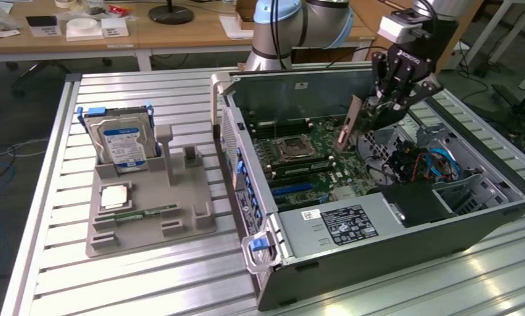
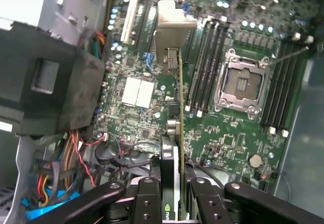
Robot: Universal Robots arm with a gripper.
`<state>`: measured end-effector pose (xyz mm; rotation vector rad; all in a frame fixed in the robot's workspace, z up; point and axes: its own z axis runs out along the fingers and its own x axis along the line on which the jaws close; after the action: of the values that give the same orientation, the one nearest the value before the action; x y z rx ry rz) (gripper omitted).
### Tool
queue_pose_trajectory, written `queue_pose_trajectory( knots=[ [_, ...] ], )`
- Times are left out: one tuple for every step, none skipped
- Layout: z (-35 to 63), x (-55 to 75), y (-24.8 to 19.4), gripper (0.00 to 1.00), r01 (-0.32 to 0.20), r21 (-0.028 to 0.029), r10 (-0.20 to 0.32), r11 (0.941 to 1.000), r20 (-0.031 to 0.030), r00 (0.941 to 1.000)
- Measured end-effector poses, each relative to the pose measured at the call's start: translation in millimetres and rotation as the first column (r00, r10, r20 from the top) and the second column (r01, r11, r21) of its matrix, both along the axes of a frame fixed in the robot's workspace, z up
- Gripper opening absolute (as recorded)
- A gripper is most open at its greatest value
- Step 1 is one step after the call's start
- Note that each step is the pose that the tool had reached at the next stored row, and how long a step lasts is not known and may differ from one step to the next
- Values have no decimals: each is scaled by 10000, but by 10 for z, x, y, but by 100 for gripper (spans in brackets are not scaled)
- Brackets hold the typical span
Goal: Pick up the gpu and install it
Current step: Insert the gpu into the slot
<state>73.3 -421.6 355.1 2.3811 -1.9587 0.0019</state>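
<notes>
One card matters here: the gpu (image 1: 354, 124) is pinched between the jaws, which are closed to a narrow gap on its upper edge, w/ black fingers (image 1: 392, 82) either side. It hangs on edge inside the open PC case (image 1: 420, 243), over the motherboard (image 1: 328, 172) nr the case's far wall. Can't tell whether its lower edge meets a slot. The case lies on its side on the tabletop (image 1: 157, 276), toward the ext. view's right edge. The ext. view adds the arm (image 1: 288, 26) w/ pale blue joint caps and the slatted aluminium tabletop. It also shows a grey moulded holder (image 1: 192, 220) toward the ext. view's left edge. That carries an upright silver hard drive (image 1: 122, 141) w/ blue label, a square CPU (image 1: 112, 196) lying flat and a narrow green memory stick (image 1: 143, 212). The wrist view looks along the gpu (image 2: 180, 107) edge-on: thin brownish board, silvery bent-metal bracket (image 2: 172, 29) at the far end, black face w/ a small green mark by the fingers. Under it is board detail: metal-framed CPU socket (image 2: 242, 84), black RAM slots (image 2: 207, 62), a white slot (image 2: 129, 13), a coin cell (image 2: 256, 159). A black boxy shroud (image 2: 50, 87) and red, yellow, blue cables (image 2: 66, 168) crowd one side.
</notes>
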Motion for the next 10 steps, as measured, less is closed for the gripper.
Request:
queue_pose_trajectory(
  knots=[
    [-1, 0, 0, 27, 152, 1, -152, 9999, 0, 9999],
    [-2, 0, 0, 27, 274, 1, -274, 9996, 0, 9996],
    [-2, -2, 1, 27, 348, 1, -348, 9994, 1, 9994],
    [-2, -2, 1, 27, 367, 1, -367, 9993, 1, 9993],
    [-2, -3, 1, 27, 370, 2, -370, 9993, 0, 9993],
    [-2, -4, 1, 27, 374, 1, -374, 9993, 0, 9993],
    [-2, -7, 1, 27, 381, 0, -381, 9993, 0, 9993],
    [-2, -11, 1, 27, 388, 1, -388, 9992, 0, 9992],
    [-2, -18, 1, 27, 397, 4, -397, 9992, 1, 9992],
    [-2, -26, 2, 27, 410, 5, -410, 9992, 3, 9992]
  ],
)
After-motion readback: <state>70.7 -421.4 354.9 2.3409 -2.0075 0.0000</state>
